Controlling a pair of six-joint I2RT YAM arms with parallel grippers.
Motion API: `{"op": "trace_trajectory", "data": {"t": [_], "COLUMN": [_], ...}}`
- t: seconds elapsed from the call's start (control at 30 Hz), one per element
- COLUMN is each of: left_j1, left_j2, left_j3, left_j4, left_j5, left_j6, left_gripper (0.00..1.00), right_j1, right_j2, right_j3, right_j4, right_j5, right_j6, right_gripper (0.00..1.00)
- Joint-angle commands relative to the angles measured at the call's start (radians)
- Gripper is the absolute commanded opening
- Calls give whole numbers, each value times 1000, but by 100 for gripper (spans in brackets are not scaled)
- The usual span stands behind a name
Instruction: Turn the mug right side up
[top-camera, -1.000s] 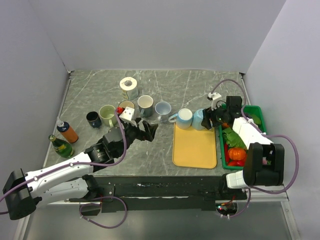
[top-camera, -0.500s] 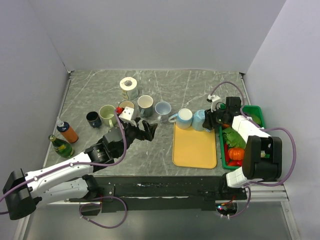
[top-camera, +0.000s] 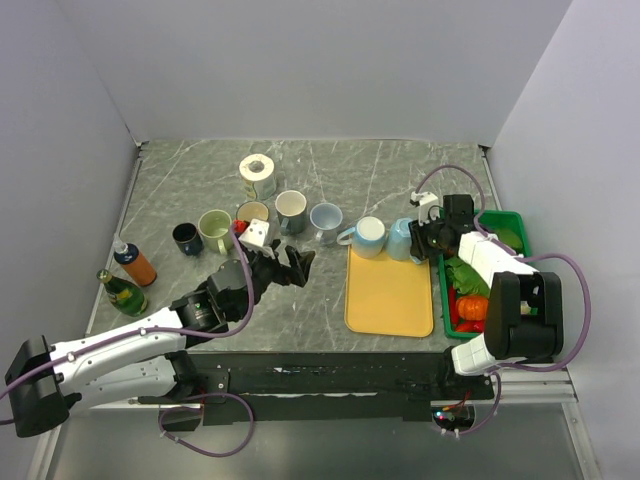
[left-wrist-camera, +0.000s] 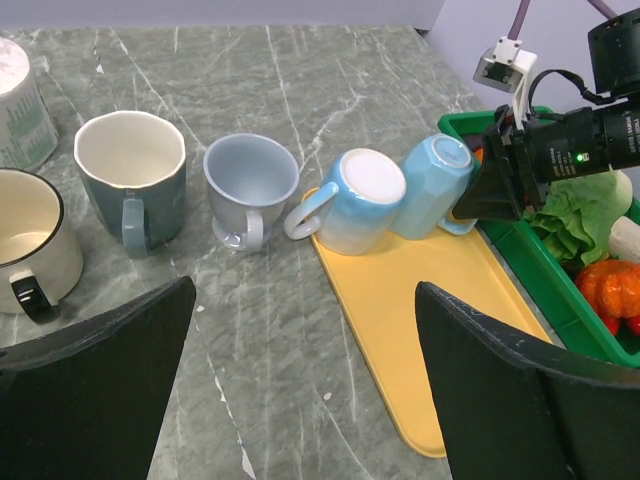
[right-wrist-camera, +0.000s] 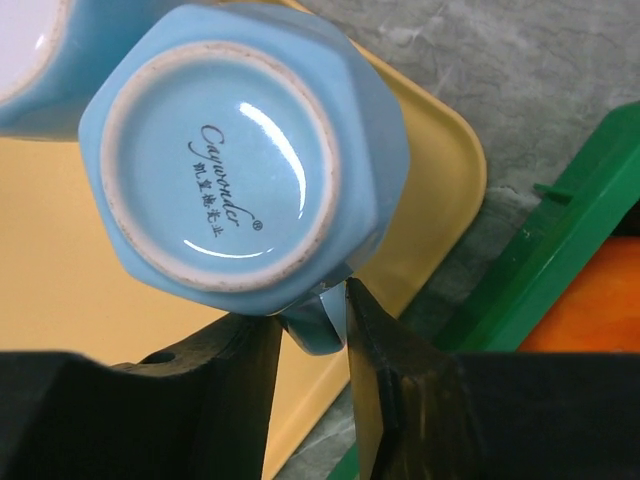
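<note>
A light blue octagonal mug (right-wrist-camera: 245, 150) is tipped with its stamped base toward the right wrist camera, over the back right corner of the yellow mat (right-wrist-camera: 90, 300). It also shows in the top view (top-camera: 401, 238) and the left wrist view (left-wrist-camera: 432, 185). My right gripper (right-wrist-camera: 312, 325) is shut on the mug's handle (right-wrist-camera: 318, 320); in the top view the gripper (top-camera: 428, 240) is just right of the mug. My left gripper (left-wrist-camera: 305, 400) is open and empty above the bare table, in the top view (top-camera: 296, 262) left of the mat.
A second light blue mug (top-camera: 366, 236) stands upside down beside the held one. Several upright mugs (top-camera: 291, 208) stand in a row to the left, with a paper roll (top-camera: 258, 170) behind. A green bin of vegetables (top-camera: 480, 275) is at right, two bottles (top-camera: 125, 290) at left.
The right gripper has shifted slightly down at the mug, tilting it further over the mat's back edge. The left arm has barely moved.
</note>
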Motion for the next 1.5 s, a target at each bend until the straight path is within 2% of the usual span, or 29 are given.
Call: {"op": "trace_trajectory", "data": {"t": [0.0, 0.17, 0.27, 0.37, 0.4, 0.47, 0.5, 0.53, 0.73, 0.87, 1.1, 1.3, 1.47], "left_j1": [-6, -6, -6, -6, -6, -6, -8, -6, -6, -6, -6, -6, -5], "left_j2": [1, 13, 19, 25, 30, 35, 38, 39, 68, 105, 117, 127, 131], "left_j3": [8, 18, 21, 25, 25, 30, 31, 33, 39, 76, 103, 145, 183], "left_j4": [40, 33, 33, 31, 33, 31, 30, 28, 43, 20, 40, 49, 68], "left_j5": [-20, -13, -7, -2, 3, 10, 16, 19, 64, 90, 219, 292, 374], "left_j6": [9, 8, 7, 4, 4, 1, 1, -2, -14, -26, -66, -97, -140], "left_gripper": [96, 96, 96, 96, 96, 96, 96, 96, 96, 96, 96, 96, 96], "right_j1": [10, 15, 15, 15, 15, 39, 41, 42, 70, 76, 91, 177, 283], "right_j2": [-3, -32, -26, -10, -7, 3, 6, 11, -29, -95, -306, -489, -642], "right_j3": [9, -1, 7, 16, 19, 27, 36, 42, 122, 151, 134, 131, 98], "right_j4": [36, 43, 45, 42, 42, 34, 27, 13, -61, -96, -55, -29, 126], "right_j5": [47, -10, -13, -11, -1, 15, 21, 33, 157, 171, 119, 124, 65], "right_j6": [13, 10, 15, 21, 24, 31, 33, 38, 143, 221, 442, 553, 660], "right_gripper": [44, 46, 40, 28, 21, 12, 3, 0, 0, 0, 0, 0, 0]}}
